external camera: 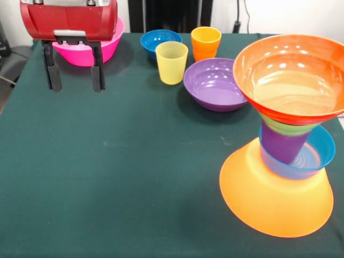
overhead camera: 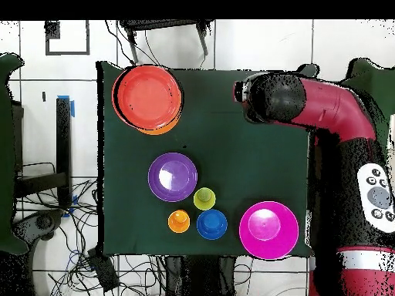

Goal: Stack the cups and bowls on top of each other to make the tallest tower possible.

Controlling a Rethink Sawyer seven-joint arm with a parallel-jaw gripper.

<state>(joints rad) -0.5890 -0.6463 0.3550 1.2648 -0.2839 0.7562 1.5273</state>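
My gripper (external camera: pixel 76 87) hangs open and empty high over the table's near left, well short of the large pink bowl (external camera: pixel 86 52). The tower (external camera: pixel 285 140) stands at the near right. Its base is the upturned yellow-orange bowl (external camera: pixel 277 201), then the light blue bowl (external camera: pixel 317 153), the purple cup (external camera: pixel 282 144), the green bowl (external camera: pixel 287 128) and the orange-red bowl (external camera: pixel 290 75) on top. Loose on the cloth stand the yellow cup (external camera: pixel 172 63), the orange cup (external camera: pixel 206 43), the dark blue bowl (external camera: pixel 160 39) and the purple bowl (external camera: pixel 215 84). In the overhead view the tower (overhead camera: pixel 149 98) is far from the arm (overhead camera: pixel 281 98).
The table is covered with a dark green cloth (external camera: pixel 123 177). In the overhead view the pink bowl (overhead camera: pixel 268 229), dark blue bowl (overhead camera: pixel 211 223), orange cup (overhead camera: pixel 179 221), yellow cup (overhead camera: pixel 204 198) and purple bowl (overhead camera: pixel 172 176) are spread along the bottom part of the table. Cables lie on the floor around the table.
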